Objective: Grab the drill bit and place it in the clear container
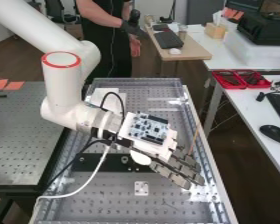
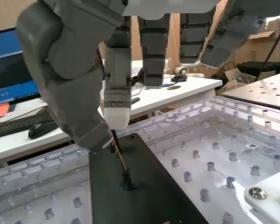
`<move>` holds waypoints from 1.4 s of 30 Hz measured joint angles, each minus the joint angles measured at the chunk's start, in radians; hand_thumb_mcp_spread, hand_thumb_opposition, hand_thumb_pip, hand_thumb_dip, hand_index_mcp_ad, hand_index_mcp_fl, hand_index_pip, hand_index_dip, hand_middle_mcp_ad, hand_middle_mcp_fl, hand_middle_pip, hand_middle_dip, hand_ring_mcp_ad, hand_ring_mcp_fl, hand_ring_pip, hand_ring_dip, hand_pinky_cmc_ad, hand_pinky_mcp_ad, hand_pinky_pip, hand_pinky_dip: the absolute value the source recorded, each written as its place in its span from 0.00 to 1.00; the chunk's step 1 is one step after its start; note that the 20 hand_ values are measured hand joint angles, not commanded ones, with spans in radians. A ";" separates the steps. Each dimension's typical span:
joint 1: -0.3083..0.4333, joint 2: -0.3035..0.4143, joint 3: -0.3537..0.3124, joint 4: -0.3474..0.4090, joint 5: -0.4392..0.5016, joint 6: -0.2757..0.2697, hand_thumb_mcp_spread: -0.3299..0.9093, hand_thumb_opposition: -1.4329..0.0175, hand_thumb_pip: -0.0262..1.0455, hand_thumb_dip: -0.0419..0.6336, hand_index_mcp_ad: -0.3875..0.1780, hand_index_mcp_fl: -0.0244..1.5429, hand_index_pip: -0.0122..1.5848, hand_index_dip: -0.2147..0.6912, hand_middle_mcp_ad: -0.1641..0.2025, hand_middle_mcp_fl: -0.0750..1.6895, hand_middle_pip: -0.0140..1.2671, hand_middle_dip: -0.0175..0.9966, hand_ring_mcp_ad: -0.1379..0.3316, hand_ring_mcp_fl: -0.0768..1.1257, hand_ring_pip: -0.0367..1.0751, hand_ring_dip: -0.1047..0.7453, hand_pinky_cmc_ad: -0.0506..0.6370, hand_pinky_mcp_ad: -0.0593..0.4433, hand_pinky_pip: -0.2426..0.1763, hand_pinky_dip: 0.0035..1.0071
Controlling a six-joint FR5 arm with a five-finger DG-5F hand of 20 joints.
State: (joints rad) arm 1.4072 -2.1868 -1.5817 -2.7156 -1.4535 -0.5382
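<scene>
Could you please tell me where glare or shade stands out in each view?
High view: pale glare patches on the perforated bench top, beyond the arm and beside the hand; darker floor below the white desk. Wrist view: highlights on the clear surface, little glare on the dark plate, a glint on the metal screw.

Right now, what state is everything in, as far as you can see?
Hand: over the plate; can't tell if it grips the bit
Drill bit: tilted, lower end at the plate
Plate: lying flat
Board: mounted on the arm's end, uncovered
White cable: slack
Red trays: open, things inside
Screen: lit
Mouse: resting on the desk
</scene>
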 joint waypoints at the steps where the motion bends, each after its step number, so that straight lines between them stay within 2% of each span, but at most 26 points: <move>1: -0.001 -0.002 0.002 -0.001 -0.002 -0.001 0.68 0.38 0.57 0.50 0.59 0.21 0.94 0.55 0.70 0.19 0.11 0.22 0.68 0.08 0.12 0.15 0.51 0.45 0.40 0.19; 7: -0.005 -0.007 0.011 -0.004 -0.011 -0.003 0.71 0.37 0.57 0.50 0.59 0.23 0.96 0.55 0.70 0.19 0.12 0.23 0.68 0.09 0.12 0.15 0.51 0.45 0.40 0.19; 24: -0.011 -0.014 0.019 -0.006 -0.025 0.005 0.71 0.38 0.57 0.50 0.59 0.24 0.96 0.57 0.70 0.20 0.12 0.23 0.68 0.09 0.12 0.15 0.51 0.43 0.43 0.19; 29: -0.011 -0.017 0.020 -0.010 -0.029 0.010 0.71 0.38 0.57 0.50 0.56 0.24 0.96 0.58 0.70 0.20 0.12 0.23 0.68 0.09 0.12 0.15 0.51 0.43 0.43 0.19; 34: -0.010 -0.017 0.017 -0.011 -0.032 0.012 0.72 0.36 0.57 0.50 0.56 0.24 0.96 0.56 0.70 0.20 0.12 0.24 0.68 0.09 0.12 0.15 0.51 0.43 0.44 0.19; 37: -0.009 -0.015 0.015 -0.010 -0.032 0.008 0.71 0.36 0.57 0.50 0.56 0.25 0.94 0.56 0.70 0.20 0.12 0.24 0.68 0.09 0.12 0.15 0.51 0.43 0.44 0.19; 42: -0.009 -0.010 0.011 -0.009 -0.029 0.007 0.69 0.36 0.57 0.51 0.56 0.22 0.91 0.56 0.70 0.20 0.12 0.24 0.68 0.09 0.12 0.15 0.51 0.43 0.44 0.19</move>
State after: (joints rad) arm 1.3982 -2.1970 -1.5703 -2.7241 -1.4825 -0.5312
